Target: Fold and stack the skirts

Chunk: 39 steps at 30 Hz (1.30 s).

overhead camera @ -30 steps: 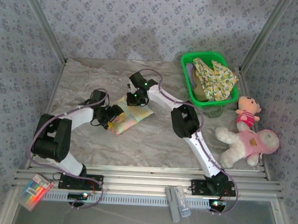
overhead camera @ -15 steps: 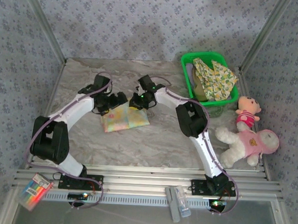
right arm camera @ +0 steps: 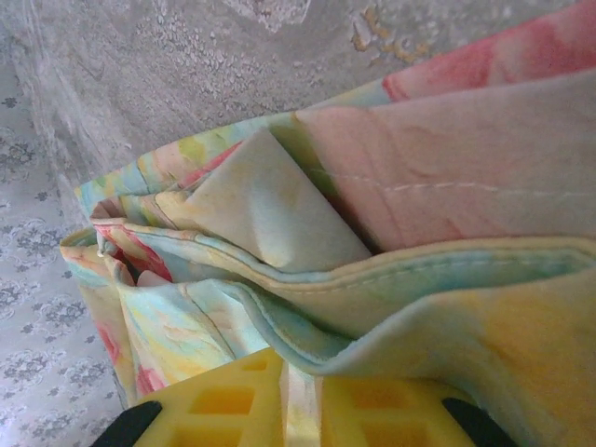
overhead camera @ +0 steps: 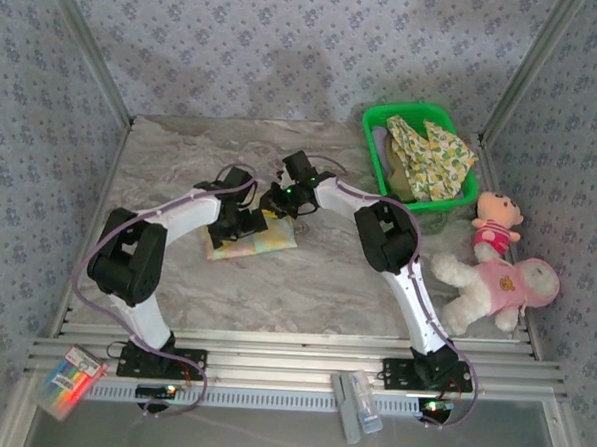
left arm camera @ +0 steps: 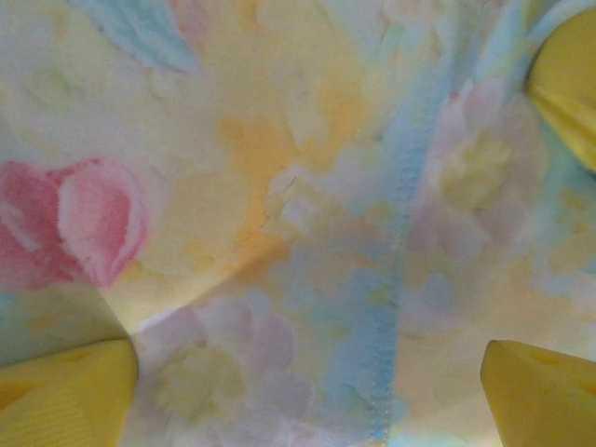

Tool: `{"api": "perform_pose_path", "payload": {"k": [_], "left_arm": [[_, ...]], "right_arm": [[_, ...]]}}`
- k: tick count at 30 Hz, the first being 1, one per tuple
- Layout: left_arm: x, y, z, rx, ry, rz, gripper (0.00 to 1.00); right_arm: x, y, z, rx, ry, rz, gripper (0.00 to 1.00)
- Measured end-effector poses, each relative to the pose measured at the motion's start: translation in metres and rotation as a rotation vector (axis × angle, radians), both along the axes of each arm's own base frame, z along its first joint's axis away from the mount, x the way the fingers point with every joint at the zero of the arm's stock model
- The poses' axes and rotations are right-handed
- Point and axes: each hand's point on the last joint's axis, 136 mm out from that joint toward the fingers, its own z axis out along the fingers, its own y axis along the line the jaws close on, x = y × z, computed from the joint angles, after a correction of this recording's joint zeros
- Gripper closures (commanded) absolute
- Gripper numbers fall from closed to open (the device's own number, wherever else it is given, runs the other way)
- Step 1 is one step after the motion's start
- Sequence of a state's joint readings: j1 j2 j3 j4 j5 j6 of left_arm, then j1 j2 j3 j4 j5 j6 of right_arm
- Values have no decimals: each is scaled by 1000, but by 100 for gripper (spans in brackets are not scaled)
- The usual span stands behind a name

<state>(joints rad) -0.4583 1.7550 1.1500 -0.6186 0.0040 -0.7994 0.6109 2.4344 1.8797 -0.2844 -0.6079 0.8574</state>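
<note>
One floral skirt (overhead camera: 266, 240) laid folded on the table (overhead camera: 305, 284) left of the green basket (overhead camera: 376, 122), left claw (left arm camera: 303, 382) spread wide open above it, right claw (right arm camera: 298, 410) clamped on its basket-side edge

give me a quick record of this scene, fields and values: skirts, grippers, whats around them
floral skirt: folded in layers, flat on the table
left gripper: open, fingers spread over the floral skirt
right gripper: nearly closed, an edge of the floral skirt between its fingers
fruit-print skirt: unfolded, heaped in the green basket, far right
plush toys: two, pink, at the right edge, nearer than the basket
</note>
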Motion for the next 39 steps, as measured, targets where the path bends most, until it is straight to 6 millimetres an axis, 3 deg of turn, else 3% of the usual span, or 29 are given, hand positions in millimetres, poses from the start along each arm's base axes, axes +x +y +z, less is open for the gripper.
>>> {"api": "perform_pose_path", "payload": {"k": [6, 9, 13, 19, 22, 25, 32, 35, 39], "left_arm": [[15, 2, -19, 114, 32, -46, 0], [24, 5, -19, 155, 31, -56, 0], [39, 20, -19, 174, 30, -44, 0], [81, 58, -16, 210, 55, -58, 0], [105, 86, -14, 228, 57, -70, 0], [120, 125, -11, 265, 75, -75, 0], [148, 217, -6, 350, 78, -107, 0], [161, 239, -4, 369, 68, -144, 0], [187, 247, -4, 383, 34, -192, 0]], "right_arm": [[2, 2, 7, 21, -6, -3, 70], [6, -5, 18, 19, -23, -13, 55], [22, -34, 61, 0, -107, -68, 0], [51, -117, 175, -12, -355, -217, 0], [47, -160, 203, -46, -425, -287, 0], [35, -193, 202, -93, -434, -334, 0], [14, -252, 155, -215, -326, -412, 0], [10, -271, 157, -247, -330, -444, 0], [10, -291, 177, -264, -386, -477, 0]]}}
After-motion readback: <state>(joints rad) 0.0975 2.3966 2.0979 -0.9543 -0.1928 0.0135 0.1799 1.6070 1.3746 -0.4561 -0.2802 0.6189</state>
